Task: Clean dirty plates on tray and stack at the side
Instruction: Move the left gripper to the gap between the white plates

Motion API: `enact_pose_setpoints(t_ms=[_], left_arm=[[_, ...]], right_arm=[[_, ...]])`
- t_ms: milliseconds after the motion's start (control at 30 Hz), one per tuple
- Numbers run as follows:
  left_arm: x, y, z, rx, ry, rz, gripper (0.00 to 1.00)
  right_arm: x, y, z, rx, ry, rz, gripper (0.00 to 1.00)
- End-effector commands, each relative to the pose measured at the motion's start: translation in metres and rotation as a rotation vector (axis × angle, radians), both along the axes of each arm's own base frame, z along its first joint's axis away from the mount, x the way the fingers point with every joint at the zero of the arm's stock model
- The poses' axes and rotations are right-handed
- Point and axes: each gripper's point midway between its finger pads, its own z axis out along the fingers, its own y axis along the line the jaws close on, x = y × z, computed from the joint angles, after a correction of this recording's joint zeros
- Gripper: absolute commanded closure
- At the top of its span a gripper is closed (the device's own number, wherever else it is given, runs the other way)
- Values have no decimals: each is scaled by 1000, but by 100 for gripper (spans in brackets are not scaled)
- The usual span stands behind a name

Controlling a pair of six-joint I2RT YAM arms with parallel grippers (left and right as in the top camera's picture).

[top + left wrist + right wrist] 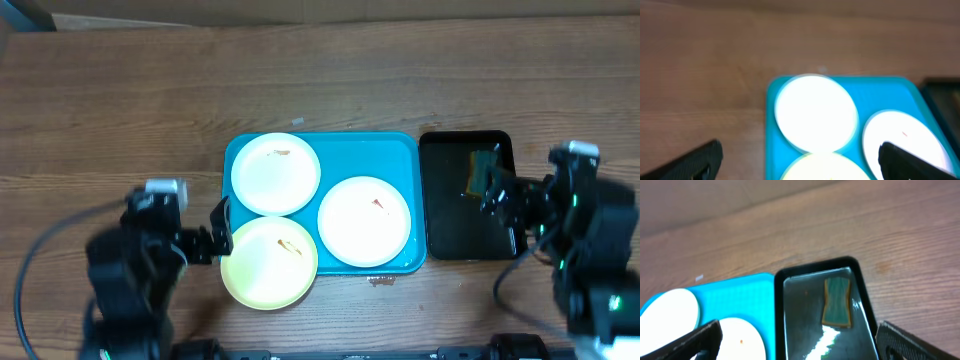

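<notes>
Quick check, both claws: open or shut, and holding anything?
Left claw: open, holding nothing.
Right claw: open, holding nothing.

Brown wood-grain table [120, 90] — evenly lit

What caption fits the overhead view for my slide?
Two white plates and a yellow plate on the blue tray; sponge in black tray; left pincer and right pincer open, empty.

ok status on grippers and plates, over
Both open, empty: left gripper by yellow-green plate, right gripper over black tray. Three smeared plates on blue tray, none stacked. Nothing blocking.
</notes>
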Motion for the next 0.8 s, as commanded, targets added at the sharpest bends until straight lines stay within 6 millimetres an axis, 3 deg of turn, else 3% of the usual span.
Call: enact_pose_setpoints(t_ms=[0, 167, 267, 367, 500, 533, 633, 767], left_arm=[[17, -28, 22, -132, 95, -141, 0], [26, -77, 27, -448, 276, -353, 0], [31, -94, 6, -537, 393, -401, 5], [35, -105, -27, -492, 511, -378, 17], [35, -116, -68, -358, 654, -261, 54], [34, -120, -75, -333, 679, -235, 57], [33, -132, -96, -240, 726, -174, 48], [32, -146, -116, -122, 737, -134, 49]], right_arm=[[9, 16, 24, 49, 47, 74, 0], [14, 19, 15, 73, 162, 87, 0], [16, 19, 2, 97, 224, 62, 13], [18, 19, -12, 109, 286, 50, 19], [19, 19, -32, 112, 376, 46, 20], [19, 19, -37, 113, 398, 44, 21], [22, 19, -52, 115, 460, 42, 20], [24, 19, -69, 117, 525, 38, 21]])
